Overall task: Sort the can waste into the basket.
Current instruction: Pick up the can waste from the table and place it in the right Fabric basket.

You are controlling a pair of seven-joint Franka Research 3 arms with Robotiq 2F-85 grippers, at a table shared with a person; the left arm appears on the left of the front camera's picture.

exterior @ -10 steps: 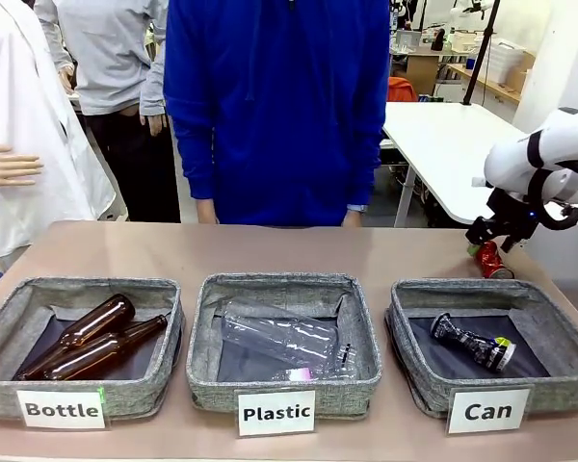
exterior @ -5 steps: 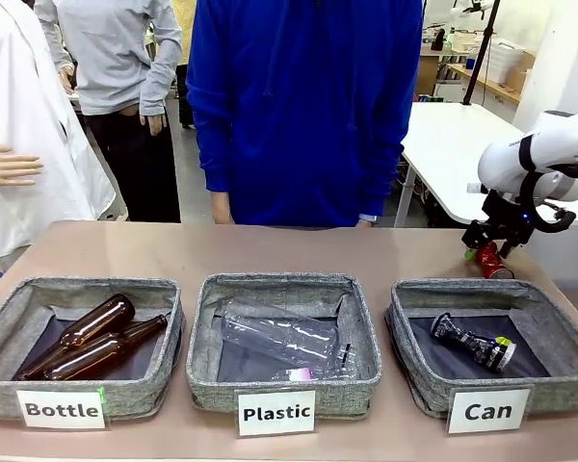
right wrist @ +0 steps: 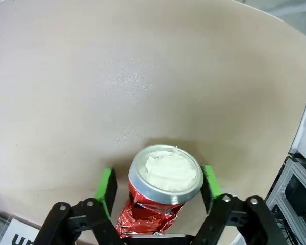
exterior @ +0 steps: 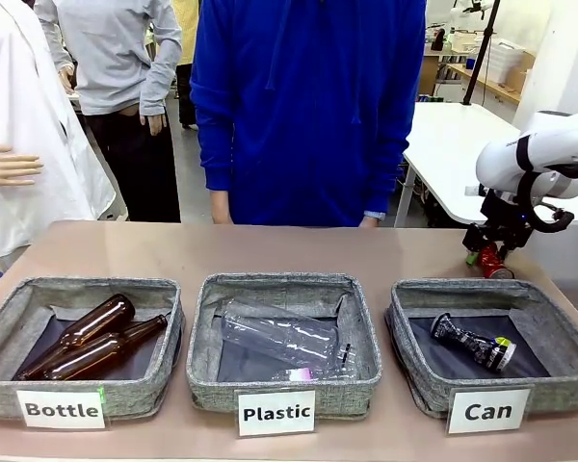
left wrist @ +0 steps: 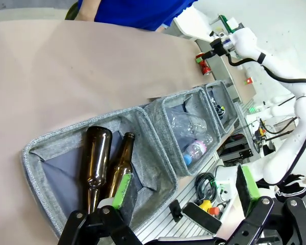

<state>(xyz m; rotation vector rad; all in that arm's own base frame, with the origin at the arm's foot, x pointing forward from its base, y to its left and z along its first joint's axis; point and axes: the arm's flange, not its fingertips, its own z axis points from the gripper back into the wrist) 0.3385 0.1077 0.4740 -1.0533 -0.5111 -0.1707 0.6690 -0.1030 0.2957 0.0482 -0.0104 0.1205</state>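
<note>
Three grey fabric baskets stand in a row along the near edge of the bench [exterior: 270,245]. At the left, the basket labelled "Bottle" [exterior: 5,327] holds two brown glass bottles [exterior: 96,337] lying side by side. The left tool [left wrist: 181,191] hangs above this end of the row; its green pads [left wrist: 121,186] stand well apart with nothing between them, so it is open. In the middle, the basket labelled "Plastic" [exterior: 361,337] holds a clear plastic bottle [exterior: 279,337] on its side. Behind it, at the far edge of the bench, stands a person in a blue top [exterior: 308,106]. At the right, the basket labelled "Can" [exterior: 409,332] holds the black crushed can [exterior: 472,345], lying on the dark lining. Beyond this basket's far right corner, the red crushed can [right wrist: 160,196] lies on its side on the bench, pale end showing. The right tool [exterior: 484,252] is down around it, one green pad [right wrist: 107,189] on either side. Whether the pads press on the can or stand just clear of it cannot be told.
</note>
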